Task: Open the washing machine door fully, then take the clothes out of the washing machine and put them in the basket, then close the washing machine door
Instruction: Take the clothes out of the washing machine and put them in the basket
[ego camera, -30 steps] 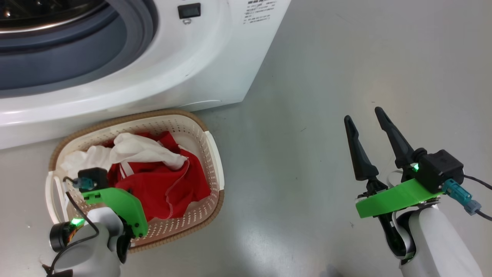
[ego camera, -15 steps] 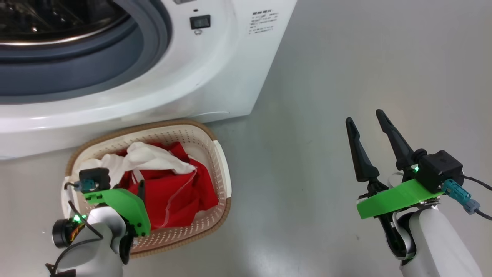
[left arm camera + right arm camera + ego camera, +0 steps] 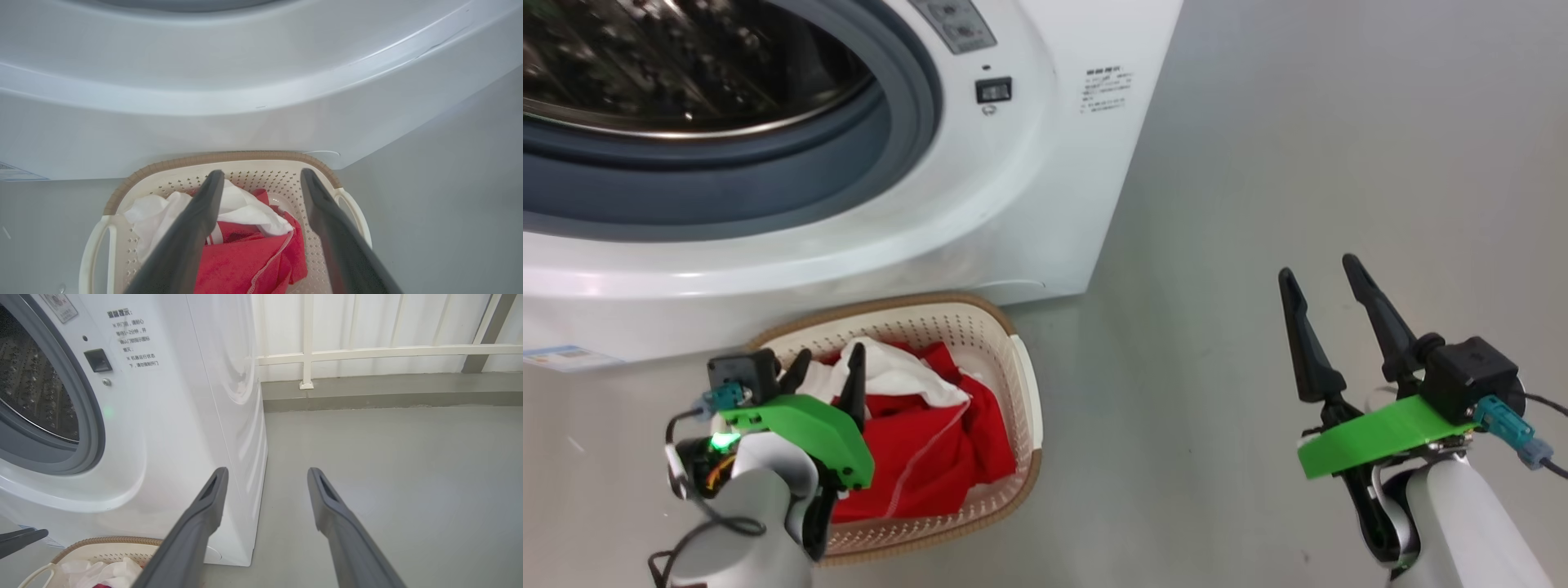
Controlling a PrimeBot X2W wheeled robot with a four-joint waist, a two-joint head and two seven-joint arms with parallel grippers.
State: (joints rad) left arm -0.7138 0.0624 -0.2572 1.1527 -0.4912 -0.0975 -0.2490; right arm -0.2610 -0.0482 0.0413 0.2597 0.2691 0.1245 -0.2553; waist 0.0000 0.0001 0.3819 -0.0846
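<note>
The washing machine [image 3: 980, 212] stands at the upper left with its steel drum [image 3: 686, 65] exposed; the washing machine door is out of view. On the floor in front of it sits the cream basket [image 3: 980, 320] holding the clothes: red garments [image 3: 923, 457] under a white cloth [image 3: 894, 377]. My left gripper [image 3: 831, 359] hovers open just above the clothes, with nothing between its fingers [image 3: 192, 228]. In the left wrist view the basket [image 3: 229, 157] and the clothes [image 3: 245, 261] lie below the left gripper [image 3: 262, 173]. My right gripper [image 3: 1319, 269] hangs open and empty over the floor, right of the machine.
Bare grey floor [image 3: 1258, 163] stretches right of the machine. In the right wrist view a white railed wall [image 3: 367, 351] with a low grey kerb closes the far side. A small blue label [image 3: 564, 357] sits low on the machine front.
My left gripper has gone from shut to open and risen off the clothes, which stay in the basket. The head camera has tilted, showing more of the drum. The right arm has risen a little.
</note>
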